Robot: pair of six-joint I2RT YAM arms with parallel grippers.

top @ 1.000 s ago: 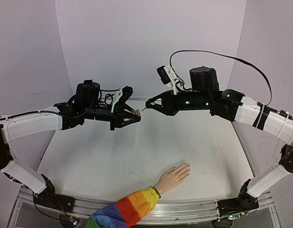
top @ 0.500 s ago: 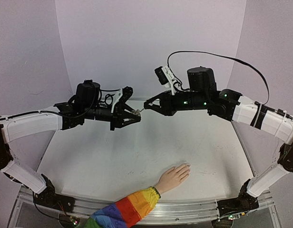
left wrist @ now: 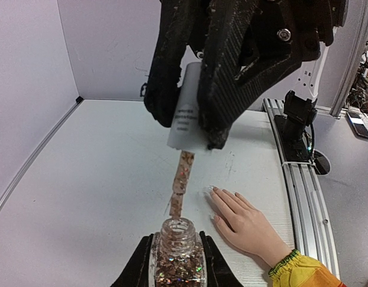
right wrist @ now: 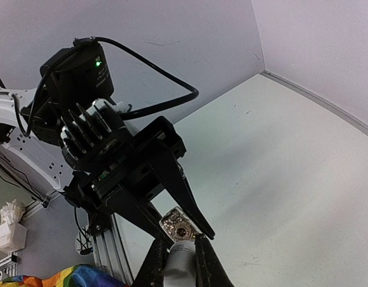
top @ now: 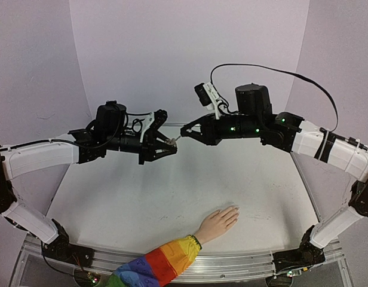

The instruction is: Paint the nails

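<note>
A small flesh-coloured hand [top: 218, 222] with a rainbow-striped sleeve [top: 160, 266] lies flat near the table's front edge, its pale nails [top: 235, 209] pointing right and away. My left gripper [top: 172, 145] is shut on an open glitter polish bottle [left wrist: 177, 260], held high above the table. My right gripper [top: 185, 131] is shut on the white cap [left wrist: 187, 113]. The cap's glitter-coated brush [left wrist: 179, 182] hangs just above the bottle's mouth. The hand [left wrist: 247, 221] and its nails [left wrist: 211, 189] show below in the left wrist view. The right wrist view shows the cap [right wrist: 179, 258] and the bottle [right wrist: 179, 221].
The white table [top: 142, 197] is walled by pale lilac panels at the back and sides. A metal rail [top: 244, 260] runs along the near edge, with the arm bases at both front corners. A black cable [top: 273, 70] loops over the right arm.
The right arm shifted slightly left toward the left gripper a second ago, and has stayed still since. The left arm and the hand have not moved.
</note>
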